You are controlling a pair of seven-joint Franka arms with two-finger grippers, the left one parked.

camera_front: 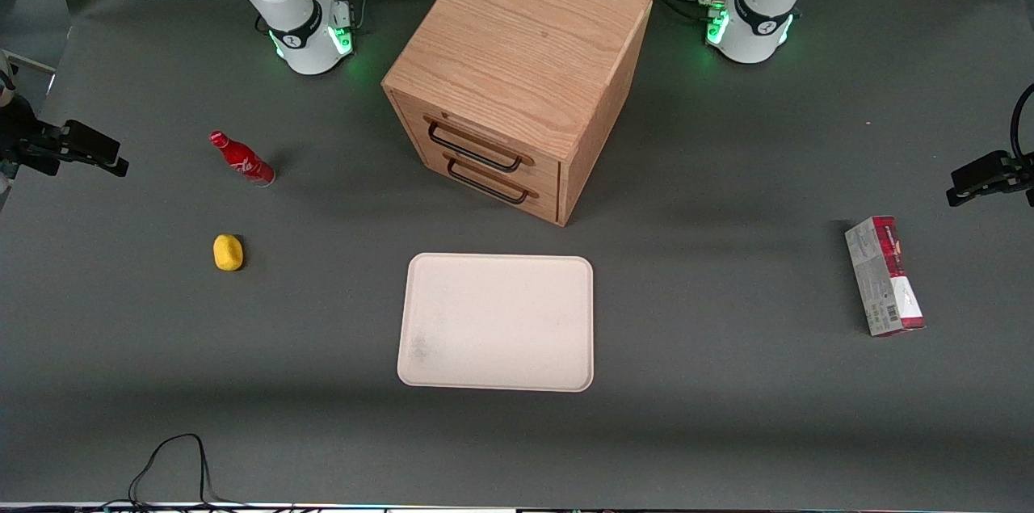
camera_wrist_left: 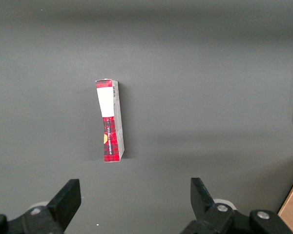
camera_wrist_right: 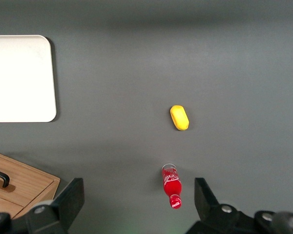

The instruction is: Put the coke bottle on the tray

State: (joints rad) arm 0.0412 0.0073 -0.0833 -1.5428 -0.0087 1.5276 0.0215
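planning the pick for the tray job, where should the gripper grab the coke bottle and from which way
Probably the red body just below the neck, coming straight down from above. The coke bottle stands upright on the table, cap up, with open space around it; the lemon sits nearer the front camera, well apart. The gripper hangs open high above the bottle, so a descent with fingers either side of the slim body looks simplest.

Table cover [camera_front: 727, 432]: matt grey, smooth. Drawer cabinet [camera_front: 517, 44]: grained oak-look wood, satin (handles [camera_front: 477, 149] dark metal). Tray [camera_front: 497, 323]: matt cream, faintly smudged. Coke bottle [camera_front: 242, 159]: glossy red. Gripper [camera_wrist_right: 139, 204], raised above the bottle: matt black fingers.
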